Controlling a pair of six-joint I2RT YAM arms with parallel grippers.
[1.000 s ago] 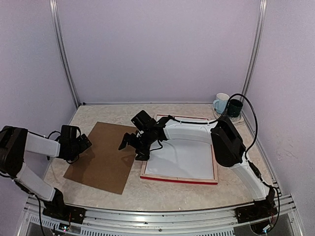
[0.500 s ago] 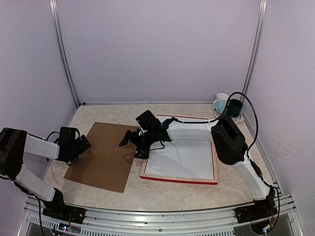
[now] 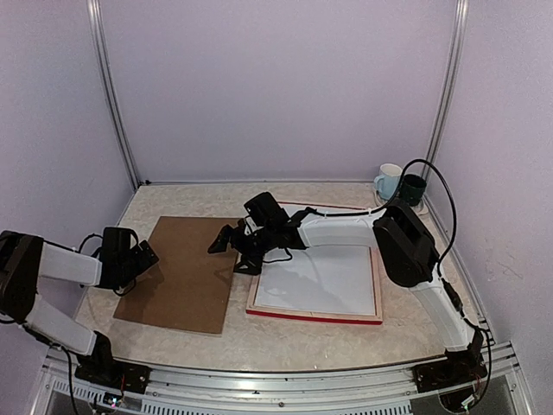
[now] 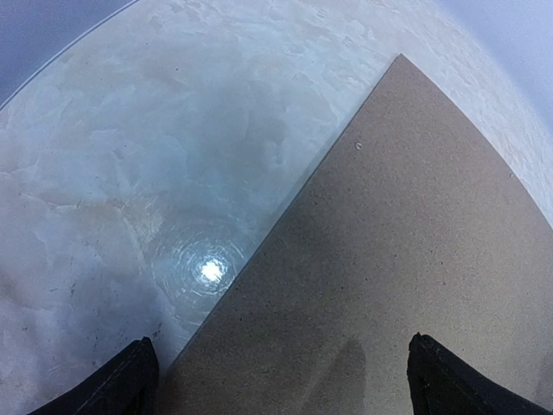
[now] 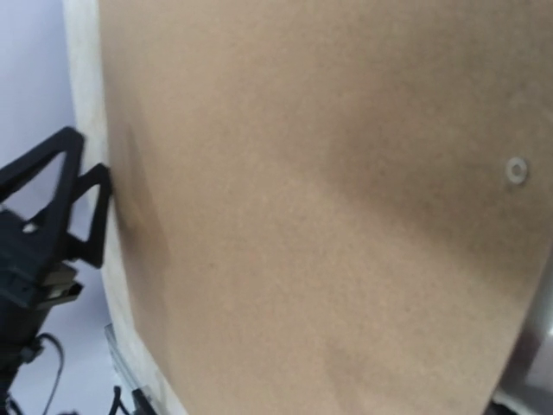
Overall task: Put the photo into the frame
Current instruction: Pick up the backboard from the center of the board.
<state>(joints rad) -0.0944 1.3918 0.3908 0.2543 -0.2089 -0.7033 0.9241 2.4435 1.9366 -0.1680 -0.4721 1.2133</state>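
Note:
The frame [image 3: 314, 315], red-fronted with pale wood sides, lies flat right of centre with a white sheet [image 3: 324, 278] inside it. The sunset photo's picture side does not show in any view. My right gripper [image 3: 229, 252] is open, stretched left past the frame's left edge and hovering over the right edge of the brown backing board [image 3: 186, 275]. Its own fingers do not show in the right wrist view, which is filled by the board [image 5: 328, 216]. My left gripper [image 3: 145, 256] is open at the board's left edge, with its fingers [image 4: 121, 385] straddling that edge [image 4: 281, 380].
A white mug [image 3: 388, 181] and a dark green mug [image 3: 412, 189] stand at the back right corner. Metal posts and purple walls close in the table. The left gripper's fingers [image 5: 60, 207] show at the board's far edge in the right wrist view.
My right gripper has moved a little farther back over the board's right edge. My left gripper has slid slightly left and nearer. The board has turned a little.

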